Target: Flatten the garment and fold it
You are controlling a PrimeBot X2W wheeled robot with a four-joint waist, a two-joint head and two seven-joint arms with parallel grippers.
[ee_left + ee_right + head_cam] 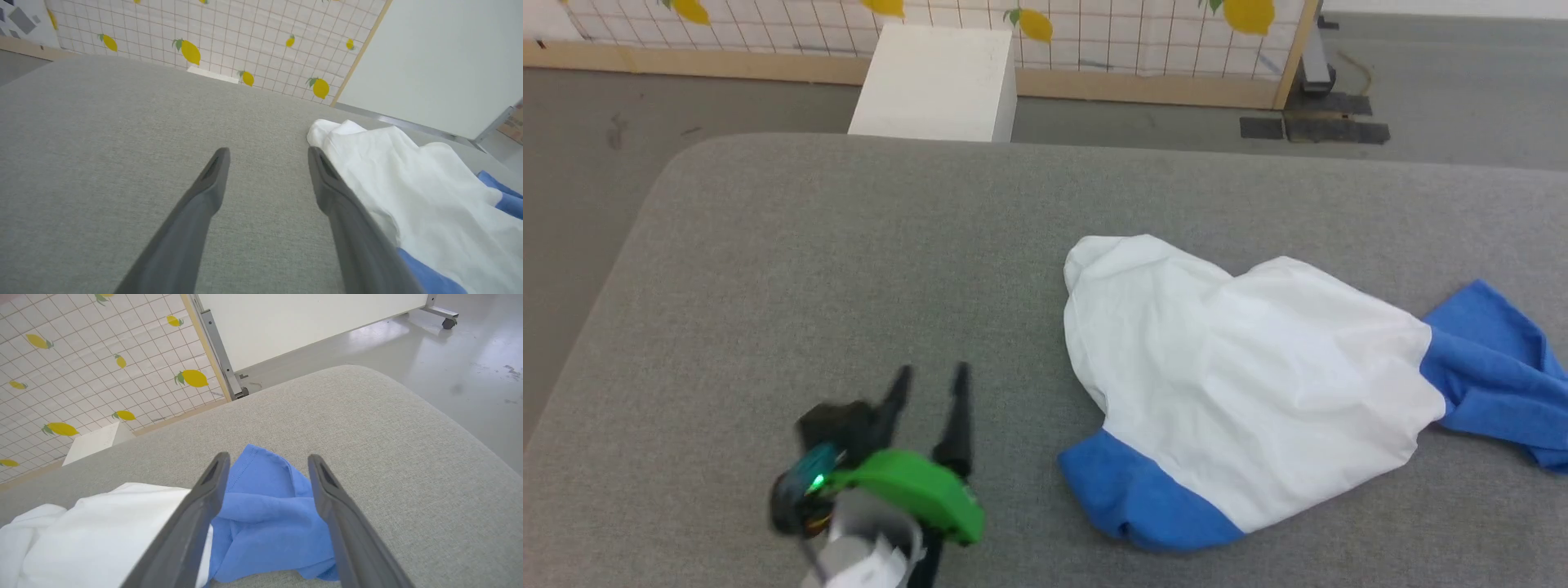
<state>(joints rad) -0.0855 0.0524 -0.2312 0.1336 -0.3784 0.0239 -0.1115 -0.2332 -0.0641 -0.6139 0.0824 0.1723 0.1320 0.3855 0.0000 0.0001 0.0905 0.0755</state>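
Left hand (931,376): fingers spread wide and holding nothing, over the bare grey padded surface (809,261), just beside the shirt's near-left edge.
White box (939,82): on the floor beyond the far edge, no part of the job.
Garment (1250,384): lying in a rumpled heap on the right half of the padded surface. The white body is bunched and humped, with one blue sleeve (1143,498) tucked at the near edge and the other blue sleeve (1494,367) crumpled at the far right.
Right hand (267,459): fingers wide apart and empty, poised over the crumpled right sleeve. It does not touch the cloth.
Done: nothing, by the look of it. The shirt is neither spread nor creased into a fold.
Left: take hold of the cloth, pull it flat with sleeves out, then make all the folds.
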